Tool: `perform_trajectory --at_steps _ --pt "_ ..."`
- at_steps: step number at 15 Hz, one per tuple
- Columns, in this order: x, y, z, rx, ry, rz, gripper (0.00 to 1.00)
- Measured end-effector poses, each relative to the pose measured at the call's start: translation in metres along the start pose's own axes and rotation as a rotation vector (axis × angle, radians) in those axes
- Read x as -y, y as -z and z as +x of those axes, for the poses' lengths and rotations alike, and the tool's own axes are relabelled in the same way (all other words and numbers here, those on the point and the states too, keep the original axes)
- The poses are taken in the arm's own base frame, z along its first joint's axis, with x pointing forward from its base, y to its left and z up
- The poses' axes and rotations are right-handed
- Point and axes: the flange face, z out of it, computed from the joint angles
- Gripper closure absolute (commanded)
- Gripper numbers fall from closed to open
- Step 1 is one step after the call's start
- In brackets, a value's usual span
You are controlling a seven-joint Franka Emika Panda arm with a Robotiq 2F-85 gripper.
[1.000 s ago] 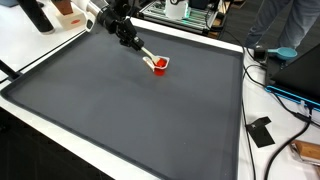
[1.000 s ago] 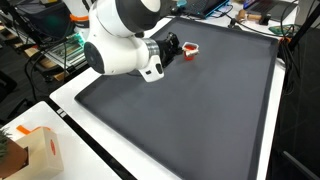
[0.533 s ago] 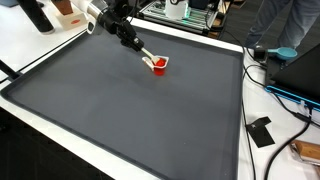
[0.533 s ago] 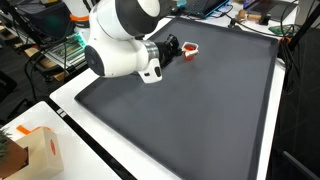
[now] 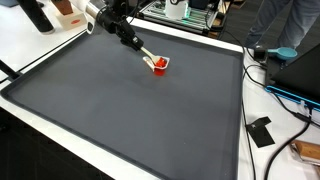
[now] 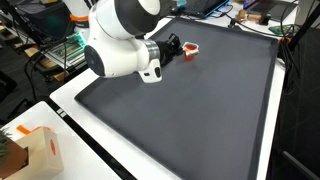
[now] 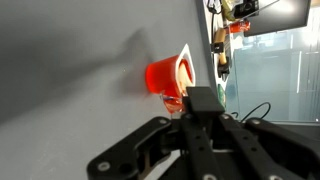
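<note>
A small red cup (image 5: 159,66) with a white rim stands on the dark grey mat (image 5: 130,115) near its far edge. It shows in both exterior views (image 6: 191,49) and in the wrist view (image 7: 162,75). My gripper (image 5: 150,60) reaches down at a slant towards the cup. Its fingers (image 7: 186,100) are drawn together above the cup and look shut on a pale stick whose end is in the cup. In an exterior view the arm's white body hides part of the gripper (image 6: 178,48). I cannot tell what else is inside the cup.
A white table border (image 5: 60,135) surrounds the mat. Cables and a flat black object (image 5: 261,131) lie at one side. A cardboard box (image 6: 36,152) stands at a corner. A dark bottle (image 5: 36,15) and lab equipment stand at the back, with a person (image 5: 290,30) beside it.
</note>
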Motion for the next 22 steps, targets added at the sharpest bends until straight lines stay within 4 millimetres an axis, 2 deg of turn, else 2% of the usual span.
perform_trajectory --at_steps 12,17,22 --pt "0.011 0.0 0.004 0.024 -0.01 0.031 0.97" --pt "0.029 0.006 0.007 0.042 0.022 0.063 0.97" --pt "0.057 0.023 0.009 0.045 0.065 0.091 0.97"
